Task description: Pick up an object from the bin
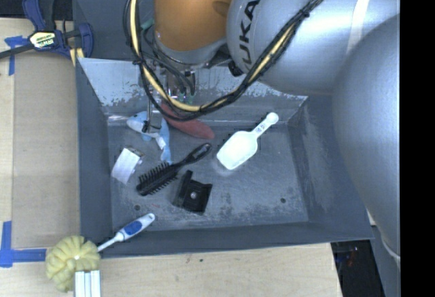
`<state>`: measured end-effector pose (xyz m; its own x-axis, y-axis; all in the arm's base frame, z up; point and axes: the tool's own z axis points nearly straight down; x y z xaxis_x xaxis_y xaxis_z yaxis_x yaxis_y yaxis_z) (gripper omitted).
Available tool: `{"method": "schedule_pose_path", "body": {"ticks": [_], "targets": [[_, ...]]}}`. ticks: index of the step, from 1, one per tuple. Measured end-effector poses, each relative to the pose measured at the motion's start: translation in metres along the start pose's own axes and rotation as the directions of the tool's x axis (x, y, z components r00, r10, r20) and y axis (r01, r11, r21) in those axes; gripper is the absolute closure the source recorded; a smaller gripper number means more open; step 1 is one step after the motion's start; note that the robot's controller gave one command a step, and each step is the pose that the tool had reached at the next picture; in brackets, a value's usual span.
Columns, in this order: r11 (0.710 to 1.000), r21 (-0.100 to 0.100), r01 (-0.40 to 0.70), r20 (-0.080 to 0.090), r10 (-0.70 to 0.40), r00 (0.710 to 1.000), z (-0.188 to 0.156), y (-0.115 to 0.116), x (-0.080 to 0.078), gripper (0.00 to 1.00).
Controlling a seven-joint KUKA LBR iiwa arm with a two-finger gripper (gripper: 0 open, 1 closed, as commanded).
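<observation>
Camera view: gripper [156,127] low in the bin's [92,153] far-left corner, directly over a blue-and-white packet [143,126] beside a dark red piece [194,128], presumably to grasp it; its closure cannot be told.

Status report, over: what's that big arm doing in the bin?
Gripper low at back-left of bin, over a blue-and-white piece. Dark red thing beside it. Black brush, white scoop lie apart.

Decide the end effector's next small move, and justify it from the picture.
Probably a short descent onto the pale blue item at the bin's back-left: the end effector sits over it, with a dark red item beside, so little sideways travel seems needed.
</observation>
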<state>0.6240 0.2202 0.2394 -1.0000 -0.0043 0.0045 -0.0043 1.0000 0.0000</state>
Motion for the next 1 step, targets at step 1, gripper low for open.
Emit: {"method": "schedule_pose_path", "body": {"ticks": [1], "targets": [[1.0, -0.001, -0.005, 0.008, 0.005, 1.0, -0.0056, -0.0018, -0.0013, 0.0]]}}
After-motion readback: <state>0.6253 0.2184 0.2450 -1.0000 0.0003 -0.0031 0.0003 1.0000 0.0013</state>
